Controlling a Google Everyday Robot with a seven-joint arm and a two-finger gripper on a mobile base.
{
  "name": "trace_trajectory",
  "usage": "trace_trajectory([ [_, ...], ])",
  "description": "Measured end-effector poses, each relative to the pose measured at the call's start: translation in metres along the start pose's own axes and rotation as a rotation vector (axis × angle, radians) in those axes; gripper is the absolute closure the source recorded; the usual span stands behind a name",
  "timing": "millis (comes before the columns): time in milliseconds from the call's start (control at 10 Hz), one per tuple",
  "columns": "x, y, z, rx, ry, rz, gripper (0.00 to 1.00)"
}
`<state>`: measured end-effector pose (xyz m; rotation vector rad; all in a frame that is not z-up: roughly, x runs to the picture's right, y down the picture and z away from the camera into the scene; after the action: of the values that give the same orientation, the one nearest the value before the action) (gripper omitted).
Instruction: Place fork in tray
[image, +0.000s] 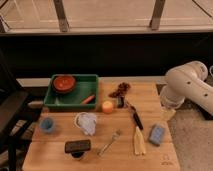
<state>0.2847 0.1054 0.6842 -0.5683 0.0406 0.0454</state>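
While the gripper (169, 111) hangs tucked under the 1 arm (187, 86) off the table's (150, 97) right edge, open or closed I cannot tell, the fork (110, 142) lies untouched well to its left, the tray (84, 86) farther left, likely awaiting a reach.

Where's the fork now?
The fork lies at the front of the table, between the black block and the yellow utensil; the claw is by its right edge.

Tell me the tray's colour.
The tray is green, in the camera view; the gripper is by the table's right edge.
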Motion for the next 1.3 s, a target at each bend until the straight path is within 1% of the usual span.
trace_trajectory([
  [900,0.000,0.000,0.000,0.000,0.000,-0.001,0.35],
  [1000,-0.001,-0.001,-0.001,0.002,0.002,-0.010,0.35],
  [1100,-0.004,-0.001,-0.005,0.004,0.011,-0.043,0.35],
  [1200,-0.017,-0.003,-0.007,0.006,0.007,-0.090,0.35],
  [1300,-0.029,-0.002,-0.007,0.003,-0.004,-0.119,0.35],
])
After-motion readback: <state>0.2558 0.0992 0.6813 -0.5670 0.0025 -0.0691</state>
